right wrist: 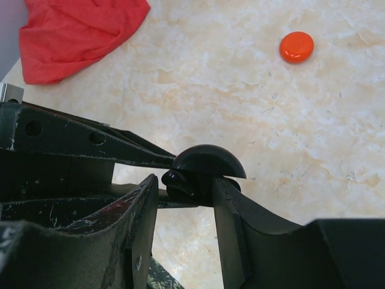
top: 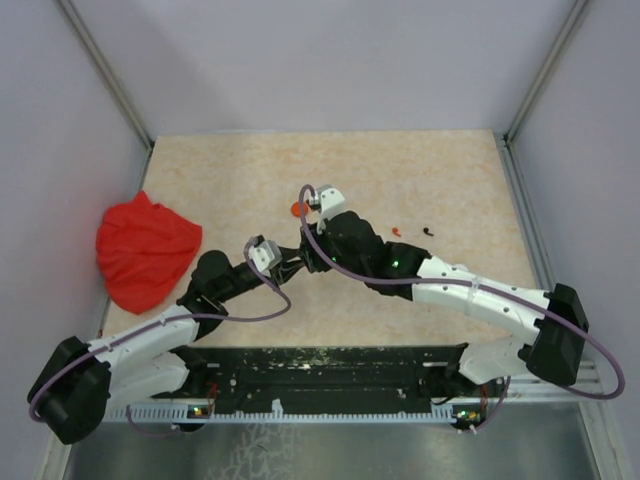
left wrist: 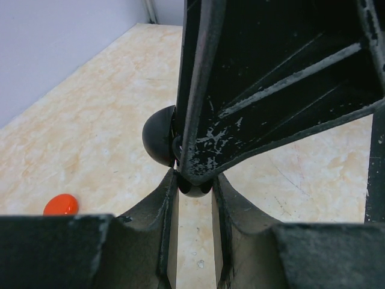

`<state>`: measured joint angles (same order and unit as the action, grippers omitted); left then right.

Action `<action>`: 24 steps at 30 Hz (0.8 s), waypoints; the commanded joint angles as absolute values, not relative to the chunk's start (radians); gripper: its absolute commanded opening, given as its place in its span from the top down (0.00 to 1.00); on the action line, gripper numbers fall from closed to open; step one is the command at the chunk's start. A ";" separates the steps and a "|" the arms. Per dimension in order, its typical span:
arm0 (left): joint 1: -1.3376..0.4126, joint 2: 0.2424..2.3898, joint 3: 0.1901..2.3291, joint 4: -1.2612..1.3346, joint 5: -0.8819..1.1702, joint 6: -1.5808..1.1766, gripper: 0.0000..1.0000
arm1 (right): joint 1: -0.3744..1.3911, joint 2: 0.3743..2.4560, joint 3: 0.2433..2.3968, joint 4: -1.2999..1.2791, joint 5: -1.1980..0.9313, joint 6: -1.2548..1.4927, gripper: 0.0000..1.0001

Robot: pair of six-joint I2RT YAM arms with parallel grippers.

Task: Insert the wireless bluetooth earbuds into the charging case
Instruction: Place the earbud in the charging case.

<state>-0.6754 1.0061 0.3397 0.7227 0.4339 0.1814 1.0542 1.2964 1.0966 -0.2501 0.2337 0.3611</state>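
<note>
My left gripper (left wrist: pixel 194 195) was closed on the black charging case (right wrist: pixel 207 159). It pinched the case low on the body, so the domed lid stood clear to one side. I read the left arm as a vise, holding the case mouth up to the other arm.

My right gripper (right wrist: pixel 187 186) was nosed in against the left one, jaws a little apart, straddling the case just under the lid. I couldn't tell whether it gripped anything. A small dark lump sat at the case rim, possibly an earbud, but too dark to call.

Both grippers met mid-table (top: pixel 230 170).

Farther out, the orange-red earbud (top: pixel 397 231) and the black earbud (top: pixel 428 230) lay loose on the table. They were right of the grippers, near each other but not touching, and not yet in the case. I judged them within the right arm's reach.

An orange disc (right wrist: pixel 296 47) lay just far of the grippers. The red cloth (top: pixel 148 250) was heaped at the left edge, well apart from the work.
</note>
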 commanded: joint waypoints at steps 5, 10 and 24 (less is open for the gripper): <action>-0.695 1.004 0.373 0.722 0.403 0.205 1.00 | 1.075 1.302 1.173 -0.210 0.299 0.390 0.63; -0.695 0.992 0.357 0.749 0.393 0.189 0.99 | 1.075 1.285 1.161 -0.219 0.330 0.403 0.66; -0.695 0.993 0.322 0.843 0.375 0.121 0.99 | 1.075 1.227 1.121 -0.200 0.297 0.418 0.67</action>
